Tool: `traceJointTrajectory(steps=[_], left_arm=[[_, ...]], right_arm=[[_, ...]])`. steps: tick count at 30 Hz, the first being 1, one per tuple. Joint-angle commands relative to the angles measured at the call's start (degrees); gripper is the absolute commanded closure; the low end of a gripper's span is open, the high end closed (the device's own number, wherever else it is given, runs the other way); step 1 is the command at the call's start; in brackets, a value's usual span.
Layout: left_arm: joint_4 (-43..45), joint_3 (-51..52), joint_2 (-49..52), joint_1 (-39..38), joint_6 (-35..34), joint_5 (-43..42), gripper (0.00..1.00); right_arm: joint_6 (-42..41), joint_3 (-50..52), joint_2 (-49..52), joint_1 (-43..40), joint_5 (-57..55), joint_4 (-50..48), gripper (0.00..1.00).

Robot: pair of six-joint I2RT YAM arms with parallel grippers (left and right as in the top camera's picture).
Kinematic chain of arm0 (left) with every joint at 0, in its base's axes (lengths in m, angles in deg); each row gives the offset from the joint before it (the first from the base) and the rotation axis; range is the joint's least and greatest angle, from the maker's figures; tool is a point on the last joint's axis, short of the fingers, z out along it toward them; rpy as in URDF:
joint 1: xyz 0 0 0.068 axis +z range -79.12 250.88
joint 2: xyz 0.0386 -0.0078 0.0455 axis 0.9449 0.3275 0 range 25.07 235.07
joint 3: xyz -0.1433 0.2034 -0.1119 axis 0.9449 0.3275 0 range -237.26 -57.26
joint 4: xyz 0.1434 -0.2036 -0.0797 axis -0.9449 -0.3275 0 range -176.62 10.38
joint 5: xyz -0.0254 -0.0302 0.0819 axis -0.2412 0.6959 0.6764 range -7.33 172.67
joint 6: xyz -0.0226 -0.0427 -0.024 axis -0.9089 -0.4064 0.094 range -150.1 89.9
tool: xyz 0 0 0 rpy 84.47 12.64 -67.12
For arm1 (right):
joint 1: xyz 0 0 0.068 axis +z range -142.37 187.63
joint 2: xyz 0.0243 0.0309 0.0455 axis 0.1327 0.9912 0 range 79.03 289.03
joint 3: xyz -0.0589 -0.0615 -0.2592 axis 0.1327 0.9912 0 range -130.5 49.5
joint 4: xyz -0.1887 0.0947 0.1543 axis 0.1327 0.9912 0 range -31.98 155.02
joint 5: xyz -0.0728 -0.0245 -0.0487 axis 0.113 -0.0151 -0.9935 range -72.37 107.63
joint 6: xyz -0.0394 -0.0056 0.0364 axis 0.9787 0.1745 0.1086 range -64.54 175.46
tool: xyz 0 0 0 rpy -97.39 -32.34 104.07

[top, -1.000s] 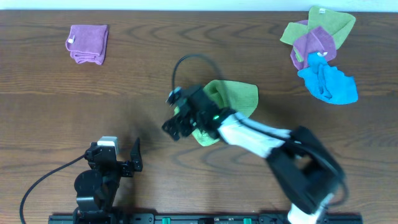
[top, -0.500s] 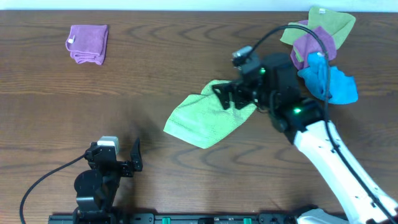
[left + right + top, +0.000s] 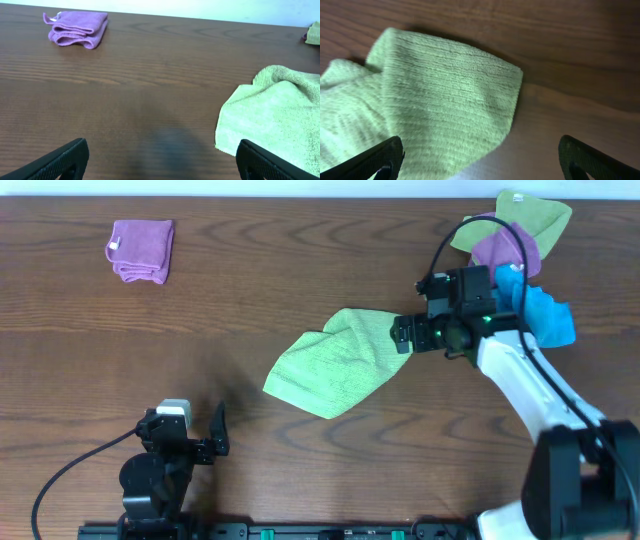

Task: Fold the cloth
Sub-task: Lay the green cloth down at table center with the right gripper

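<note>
The cloth (image 3: 335,367) is a lime-green towel lying mostly flat at mid-table, with one corner folded over near its far edge. My right gripper (image 3: 403,335) hovers at the cloth's right corner, open and holding nothing. The right wrist view shows that corner of the cloth (image 3: 435,100) below and left of the right gripper (image 3: 480,157), whose jaws are spread wide. My left gripper (image 3: 183,425) rests near the front left, apart from the cloth, open and empty. The left wrist view has the cloth (image 3: 275,117) to the right, beyond the left gripper (image 3: 161,160).
A folded purple cloth (image 3: 141,250) lies at the back left, and the left wrist view shows this purple cloth (image 3: 78,30) too. A bunch of green, purple and bright blue cloths (image 3: 515,265) sits at the back right, just behind the right arm.
The right gripper swept from the cloth's left side across to its right corner. The cloth stayed spread out. The left arm stayed still.
</note>
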Motion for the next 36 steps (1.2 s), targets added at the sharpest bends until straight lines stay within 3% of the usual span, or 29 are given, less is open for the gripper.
traceJointTrajectory(steps=[1,7,10,13,15,16,23,36], left_arm=[[-0.1,1.2,-0.4,0.0,-0.2,0.6,0.05],[-0.1,1.2,-0.4,0.0,-0.2,0.6,0.05],[-0.1,1.2,-0.4,0.0,-0.2,0.6,0.05],[-0.1,1.2,-0.4,0.0,-0.2,0.6,0.05],[-0.1,1.2,-0.4,0.0,-0.2,0.6,0.05],[-0.1,1.2,-0.4,0.0,-0.2,0.6,0.05],[-0.1,1.2,-0.4,0.0,-0.2,0.6,0.05],[-0.1,1.2,-0.4,0.0,-0.2,0.6,0.04]], right_arm=[[0.9,0.4,3.7,-0.2,1.9,-1.9,0.01],[0.7,0.4,8.8,-0.3,1.9,-4.9,0.01],[0.4,0.4,10.5,-0.2,3.5,-6.4,0.10],[-0.3,0.4,11.6,-0.2,6.9,-7.9,0.33],[-2.2,0.4,11.8,-0.2,8.7,-9.2,0.86],[-3.0,0.4,11.8,-0.2,9.9,-9.9,0.99],[-4.9,-8.4,9.6,-0.3,17.8,-9.3,0.99],[2.5,-41.1,6.7,-0.1,-9.1,15.3,0.99]])
